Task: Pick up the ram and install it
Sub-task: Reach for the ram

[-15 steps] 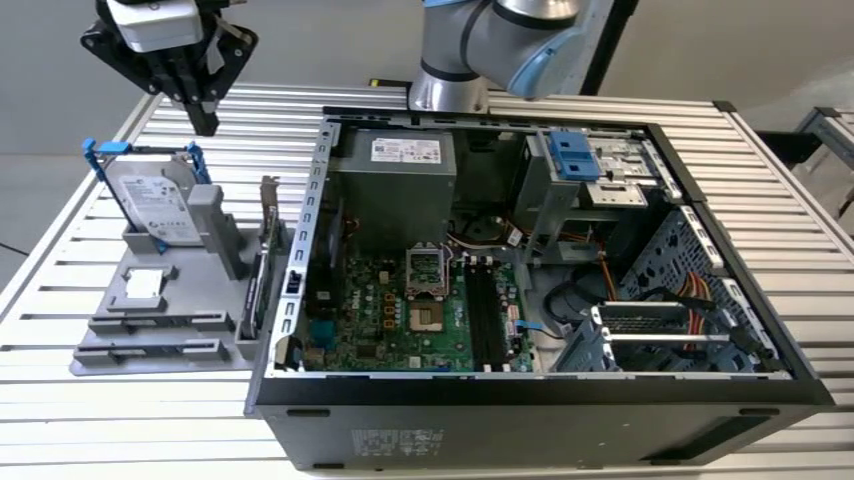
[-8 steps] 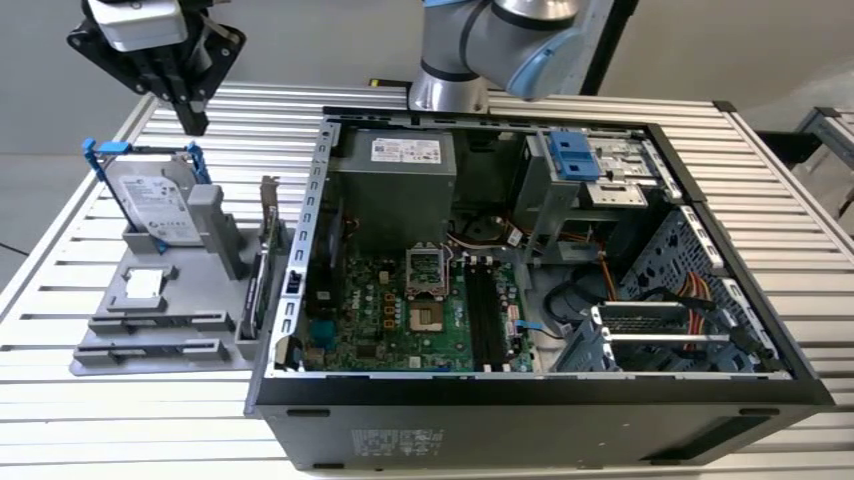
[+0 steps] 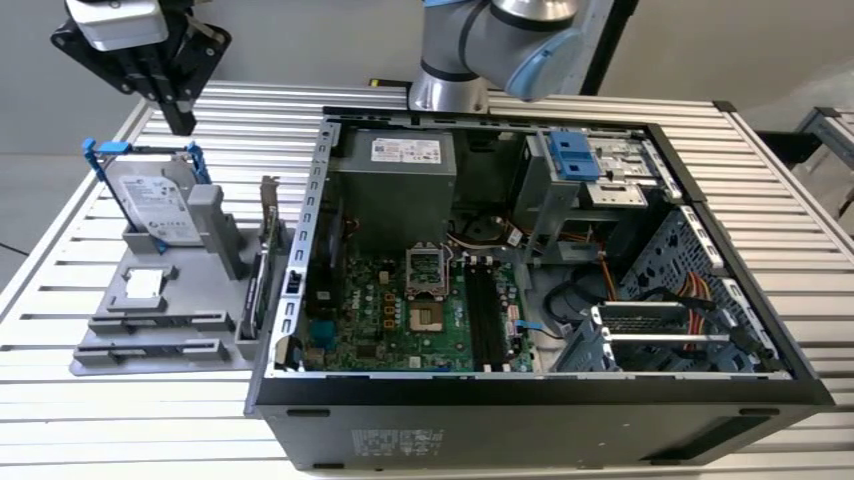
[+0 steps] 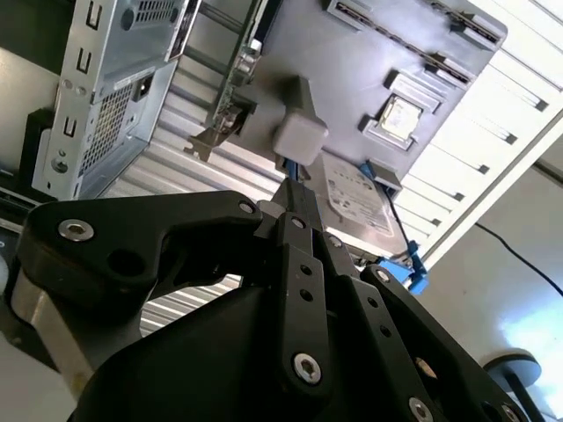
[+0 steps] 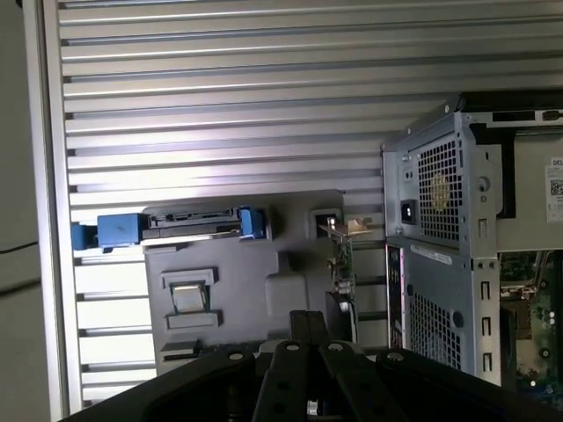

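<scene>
Presently gripper (image 3: 180,122) hung above far end of tray (image 3: 94,362), fingers closed, nothing held; ram (image 3: 154,322) apparently sat edge-up in slot at tray's near end, beyond hard drive (image 3: 158,210); long axis ran across exterior view, left to right.

Black gripper (image 3: 179,120), matte all over, small silver screw heads (image 4: 306,367) dotting its links in the second wrist view. Right beneath it sits the hard drive (image 3: 155,205), silver with a white label, clipped in a bright blue bracket (image 3: 96,152). The holder (image 3: 167,300) under that is plain mid grey. Farther from the gripper, the case (image 3: 534,425) is black outside and bare grey metal inside, and its rear panel (image 5: 440,189) is punched with a fine grid of holes. Inside there's a green motherboard (image 3: 387,320), a blue latch (image 3: 571,155), and orange, yellow and red wires (image 3: 687,290). The table (image 3: 134,420) is silvery ribbed slats, stripe after stripe.
</scene>
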